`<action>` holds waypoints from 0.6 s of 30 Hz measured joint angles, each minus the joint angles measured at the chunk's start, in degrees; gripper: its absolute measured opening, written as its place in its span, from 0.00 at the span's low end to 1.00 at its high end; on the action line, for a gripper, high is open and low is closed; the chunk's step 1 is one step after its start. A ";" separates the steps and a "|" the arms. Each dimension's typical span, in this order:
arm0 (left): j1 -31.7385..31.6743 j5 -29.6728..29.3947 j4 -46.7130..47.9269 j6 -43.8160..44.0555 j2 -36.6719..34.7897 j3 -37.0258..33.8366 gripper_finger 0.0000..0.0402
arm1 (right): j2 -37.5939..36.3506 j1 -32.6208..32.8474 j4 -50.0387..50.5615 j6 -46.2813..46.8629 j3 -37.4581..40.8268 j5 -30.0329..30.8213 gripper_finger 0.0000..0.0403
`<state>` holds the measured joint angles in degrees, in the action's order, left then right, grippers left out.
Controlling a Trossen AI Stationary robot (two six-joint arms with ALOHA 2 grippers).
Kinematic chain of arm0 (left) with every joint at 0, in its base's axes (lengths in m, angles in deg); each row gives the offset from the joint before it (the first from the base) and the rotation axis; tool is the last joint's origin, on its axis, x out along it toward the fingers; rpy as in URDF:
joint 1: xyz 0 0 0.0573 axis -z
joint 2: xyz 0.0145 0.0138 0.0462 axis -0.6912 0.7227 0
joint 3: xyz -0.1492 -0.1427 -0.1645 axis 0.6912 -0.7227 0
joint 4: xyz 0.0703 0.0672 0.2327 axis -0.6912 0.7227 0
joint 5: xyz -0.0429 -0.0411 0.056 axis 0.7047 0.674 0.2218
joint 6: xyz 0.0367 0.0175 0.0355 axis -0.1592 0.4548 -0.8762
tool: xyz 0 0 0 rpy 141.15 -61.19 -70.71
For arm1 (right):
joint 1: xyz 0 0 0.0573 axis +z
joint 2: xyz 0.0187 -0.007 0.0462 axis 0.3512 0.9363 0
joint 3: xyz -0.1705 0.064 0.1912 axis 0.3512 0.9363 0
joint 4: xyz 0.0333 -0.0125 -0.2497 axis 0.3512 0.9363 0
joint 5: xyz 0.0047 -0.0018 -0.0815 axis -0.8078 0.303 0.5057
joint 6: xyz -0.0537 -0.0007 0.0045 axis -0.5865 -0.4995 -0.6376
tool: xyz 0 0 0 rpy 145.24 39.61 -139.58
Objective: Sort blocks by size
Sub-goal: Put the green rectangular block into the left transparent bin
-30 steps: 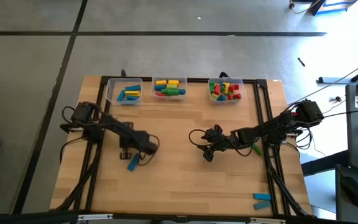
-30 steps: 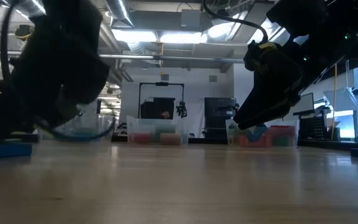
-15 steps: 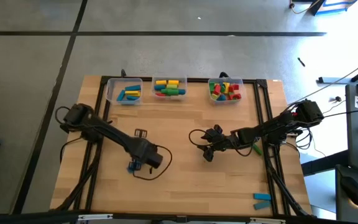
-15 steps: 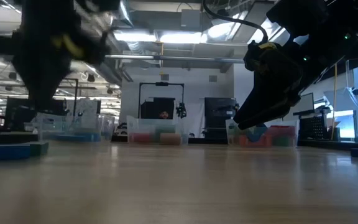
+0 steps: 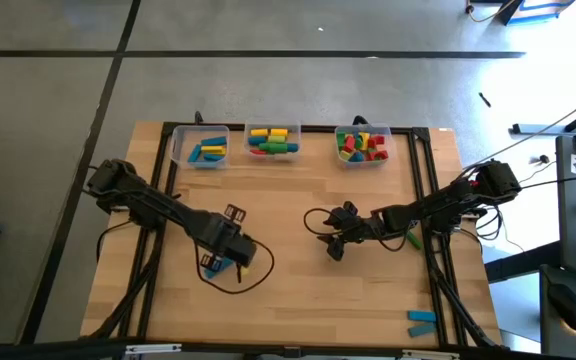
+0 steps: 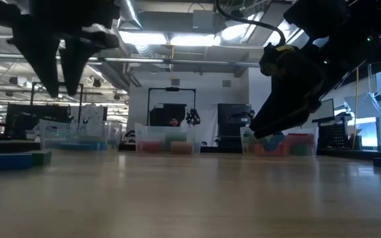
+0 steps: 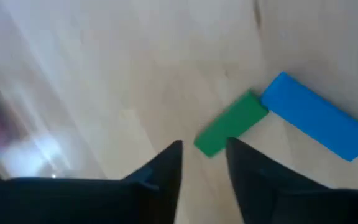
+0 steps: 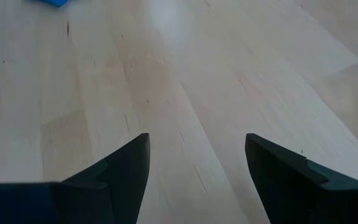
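A long blue block [image 7: 319, 116] and a shorter green block [image 7: 232, 122] lie flat on the wood table, end to end at an angle. My left gripper [image 7: 202, 155] hangs above them, pointing down, open by a narrow gap with nothing between the fingers. From above it [image 5: 226, 255] covers most of the blue block [image 5: 213, 266]. In the low view its fingers [image 6: 58, 82] hang well clear of the tabletop. My right gripper [image 5: 328, 238] waits open at mid table, over bare wood [image 8: 197, 155]. Other blocks fill three clear bins at the far edge.
Three clear bins stand along the far edge: left [image 5: 201, 146], middle [image 5: 273, 141], right [image 5: 363, 145]. A green block [image 5: 411, 238] lies by the right arm. Two blue blocks [image 5: 421, 321] lie at the near right corner. Black rails run down both table sides.
My left gripper has risen from low over the table and drifted toward the near edge, turning as it went. Its fingers have parted. The blue block has stayed on the table, and the green block beside it has come into view.
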<state>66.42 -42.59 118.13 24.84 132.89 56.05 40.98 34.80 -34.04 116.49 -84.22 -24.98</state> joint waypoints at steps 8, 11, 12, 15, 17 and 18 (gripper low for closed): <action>0.00 0.03 -9.23 -10.97 0.04 -9.89 0.53 | 0.00 0.01 0.03 0.00 0.00 -0.01 0.64; 0.02 0.03 -9.99 -11.12 0.04 -13.01 0.55 | 0.00 0.00 0.01 -0.02 0.00 0.14 0.64; 0.02 0.03 -10.29 -11.15 0.04 -13.95 0.55 | 0.00 -0.01 0.04 -0.02 0.00 0.40 0.64; 0.02 0.05 -13.44 -11.89 0.11 -17.20 0.55 | 0.00 0.01 0.01 -0.02 0.00 1.08 0.64; 0.02 0.66 -15.98 -13.74 0.09 -19.21 0.55 | 0.00 0.00 0.00 -0.02 0.00 1.08 0.64; 0.02 1.47 -18.15 -14.46 0.09 -20.25 0.54 | 0.00 0.00 -0.01 -0.02 0.00 1.10 0.64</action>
<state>66.45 -41.12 99.98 10.38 132.98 35.79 40.98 34.79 -34.04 116.47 -84.22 -23.88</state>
